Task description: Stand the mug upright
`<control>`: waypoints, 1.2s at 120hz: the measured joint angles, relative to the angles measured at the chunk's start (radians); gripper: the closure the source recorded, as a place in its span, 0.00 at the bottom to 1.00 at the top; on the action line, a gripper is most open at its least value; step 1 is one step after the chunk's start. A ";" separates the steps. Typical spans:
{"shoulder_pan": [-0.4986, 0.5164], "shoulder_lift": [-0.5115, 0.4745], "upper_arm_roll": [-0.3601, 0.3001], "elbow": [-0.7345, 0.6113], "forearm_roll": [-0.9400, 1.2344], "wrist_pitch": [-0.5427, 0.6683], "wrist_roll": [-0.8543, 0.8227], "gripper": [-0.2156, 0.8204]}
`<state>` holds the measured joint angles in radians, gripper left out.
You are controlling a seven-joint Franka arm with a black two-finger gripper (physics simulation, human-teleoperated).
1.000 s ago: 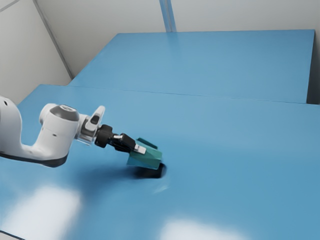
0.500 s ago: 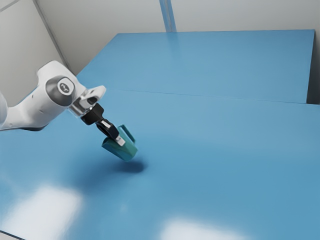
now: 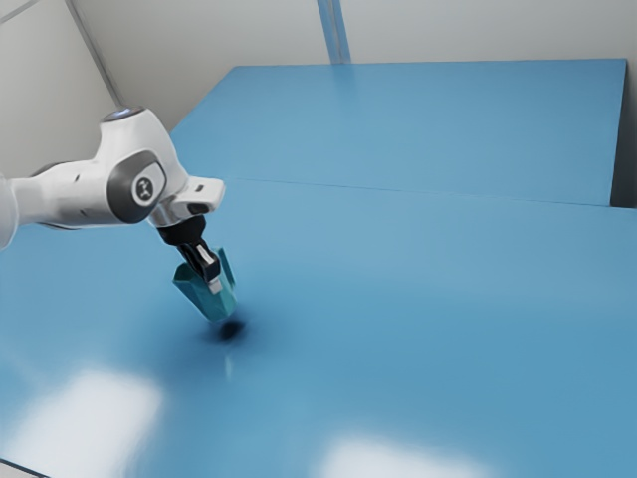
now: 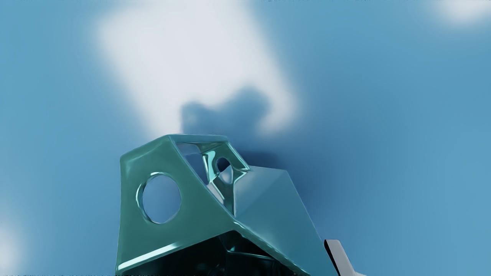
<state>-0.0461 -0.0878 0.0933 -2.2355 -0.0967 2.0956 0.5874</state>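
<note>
In the exterior view my gripper point(image 3: 214, 283) points down and holds the teal mug point(image 3: 204, 294), which hangs tilted just above the table. The mug's open rim faces up toward the exterior view's left, its handle on the side toward the exterior view's right. Its dark shadow lies close beneath its lower end. In the wrist view the angular mug point(image 4: 268, 195) shows its dark opening and a handle with a round hole. One light fingertip pad point(image 4: 339, 255) of my hand lies against the mug's side; the other finger is hidden.
The blue table point(image 3: 418, 329) stretches around the mug, with bright reflections on its surface. A second blue surface point(image 3: 428, 124) adjoins it at the back, below pale walls.
My hand has moved toward the exterior view's left with the mug and turned to point more steeply down. The mug has swung from nearly lying to a steeper tilt, rim higher.
</note>
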 joint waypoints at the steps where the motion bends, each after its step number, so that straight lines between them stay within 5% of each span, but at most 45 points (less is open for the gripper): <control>1: -0.001 0.000 -0.001 -0.001 0.006 0.003 -0.004 0.97; 67: -0.020 0.010 -0.021 -0.072 0.103 0.156 -0.236 0.97; 144: -0.045 0.074 -0.027 -0.075 0.111 0.202 -0.365 0.97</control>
<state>-0.0907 -0.0139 0.0664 -2.3105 0.0147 2.2977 0.2228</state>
